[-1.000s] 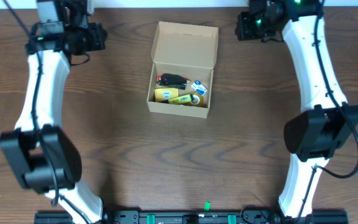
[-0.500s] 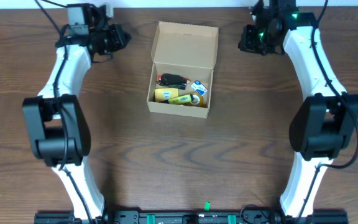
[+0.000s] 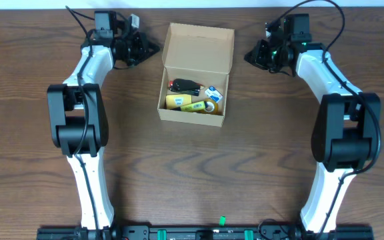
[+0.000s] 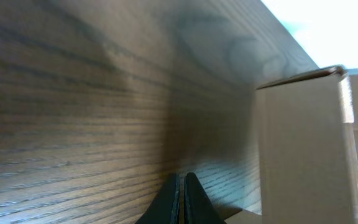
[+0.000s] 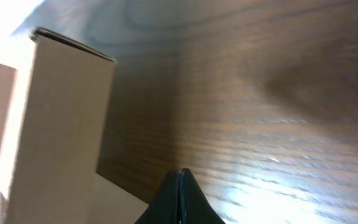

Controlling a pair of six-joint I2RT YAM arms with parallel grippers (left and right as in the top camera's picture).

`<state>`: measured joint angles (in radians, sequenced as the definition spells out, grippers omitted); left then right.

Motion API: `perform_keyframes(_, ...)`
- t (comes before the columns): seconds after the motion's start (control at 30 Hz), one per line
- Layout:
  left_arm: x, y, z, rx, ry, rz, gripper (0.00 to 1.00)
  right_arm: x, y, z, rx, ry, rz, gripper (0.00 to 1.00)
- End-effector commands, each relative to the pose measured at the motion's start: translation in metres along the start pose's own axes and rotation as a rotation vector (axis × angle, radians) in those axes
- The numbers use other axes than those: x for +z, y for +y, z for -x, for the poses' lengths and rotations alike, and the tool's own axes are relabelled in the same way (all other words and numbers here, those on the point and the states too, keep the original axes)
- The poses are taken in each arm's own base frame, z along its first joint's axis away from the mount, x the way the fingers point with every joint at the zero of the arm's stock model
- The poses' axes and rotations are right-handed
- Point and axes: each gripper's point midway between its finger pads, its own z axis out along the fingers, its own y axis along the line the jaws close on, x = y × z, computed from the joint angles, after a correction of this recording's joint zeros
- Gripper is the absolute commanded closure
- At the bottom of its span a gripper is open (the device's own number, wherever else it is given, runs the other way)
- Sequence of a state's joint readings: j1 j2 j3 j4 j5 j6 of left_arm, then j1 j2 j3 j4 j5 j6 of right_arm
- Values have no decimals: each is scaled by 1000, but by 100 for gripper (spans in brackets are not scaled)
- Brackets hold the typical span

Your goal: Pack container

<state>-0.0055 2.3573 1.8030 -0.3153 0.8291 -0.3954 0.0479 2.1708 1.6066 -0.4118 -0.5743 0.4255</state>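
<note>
The tan cardboard container [image 3: 193, 117] stands open at the table's middle back, its flap lid [image 3: 199, 48] raised behind it. Inside lie a black item [image 3: 186, 85], a yellow item [image 3: 185, 102] and a small blue-and-white packet [image 3: 213, 93]. My left gripper [image 3: 153, 48] is shut and empty, just left of the lid; the lid's edge [image 4: 303, 143] shows in the left wrist view beside the shut fingertips [image 4: 181, 186]. My right gripper [image 3: 248, 56] is shut and empty, just right of the lid; the lid [image 5: 61, 118] shows in the right wrist view beside the fingertips [image 5: 180, 186].
The dark wooden table [image 3: 192, 173] stretches around the box. A white wall runs along the table's back edge [image 3: 192, 3]. Both arm bases stand at the front corners.
Both grippers have swung inward toward the box lid, the left one moving right and the right one moving left. The box and its contents have not moved.
</note>
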Motion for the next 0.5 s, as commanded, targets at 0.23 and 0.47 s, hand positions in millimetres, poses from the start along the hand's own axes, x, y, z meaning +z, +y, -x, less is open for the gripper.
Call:
perform_keyframes(0.23,10,-32,-8,33,41,-77,94,33,43,-10,57,31,204,99)
perform_keyframes(0.47,4,-48,-9,60,63,-156,94,33,59,-13,24,48,279,99)
